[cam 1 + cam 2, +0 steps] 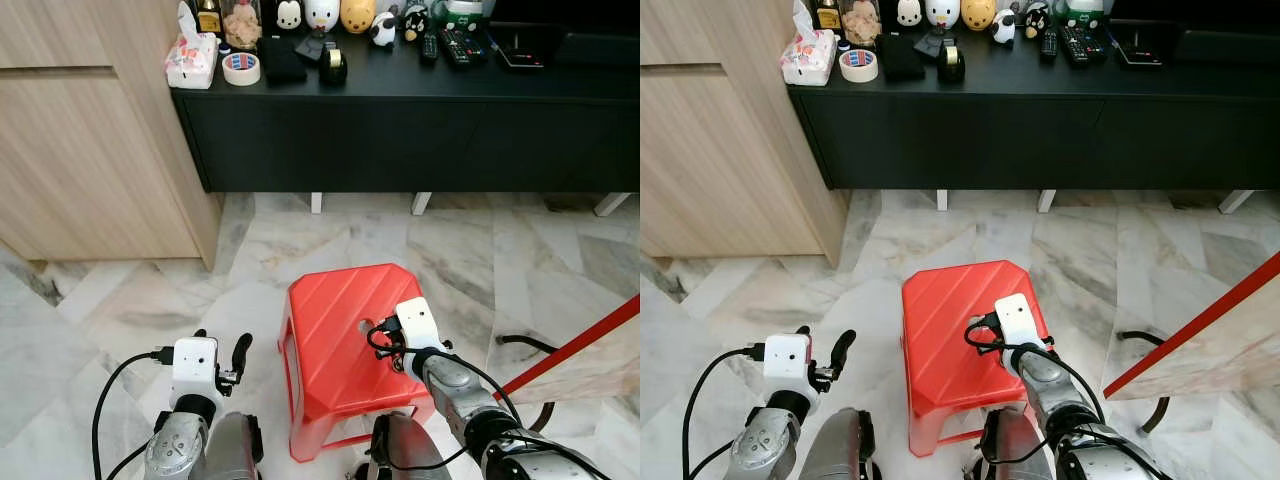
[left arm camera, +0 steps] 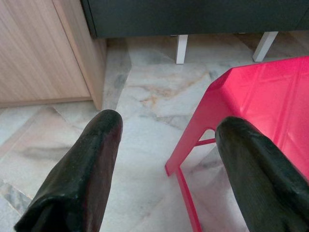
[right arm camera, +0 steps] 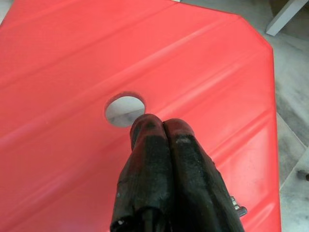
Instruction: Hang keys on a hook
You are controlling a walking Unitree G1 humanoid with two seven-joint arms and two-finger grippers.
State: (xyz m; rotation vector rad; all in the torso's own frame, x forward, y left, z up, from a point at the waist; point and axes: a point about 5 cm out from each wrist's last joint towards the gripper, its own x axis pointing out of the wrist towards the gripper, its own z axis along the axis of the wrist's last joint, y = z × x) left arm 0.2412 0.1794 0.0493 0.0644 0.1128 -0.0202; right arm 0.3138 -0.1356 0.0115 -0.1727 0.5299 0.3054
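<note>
While the robot stands on the marble floor (image 1: 120, 300), its left gripper (image 2: 164, 164) is held well above the floor, just beside the left edge of the red stool (image 1: 345, 335), and its jaws are spread wide with nothing between them. To the left a light wooden cabinet (image 1: 90, 130) stands against the dark sideboard (image 1: 400, 130). On the sideboard's top, near its left end, I see a tissue pack (image 1: 191, 58) and a roll of tape (image 1: 241, 68), then some small toy figures (image 1: 322, 13) along the back edge, and remote controls (image 1: 455, 45) further right. The right gripper (image 3: 161, 126) is above the seat of the stool, close to the round hole (image 3: 124, 110) in its middle; its jaws are pressed together, and I see nothing held between the tips. I cannot find the keys or a hook anywhere in these views. At the right a red bar (image 1: 580, 345) runs slantwise above the floor.
</note>
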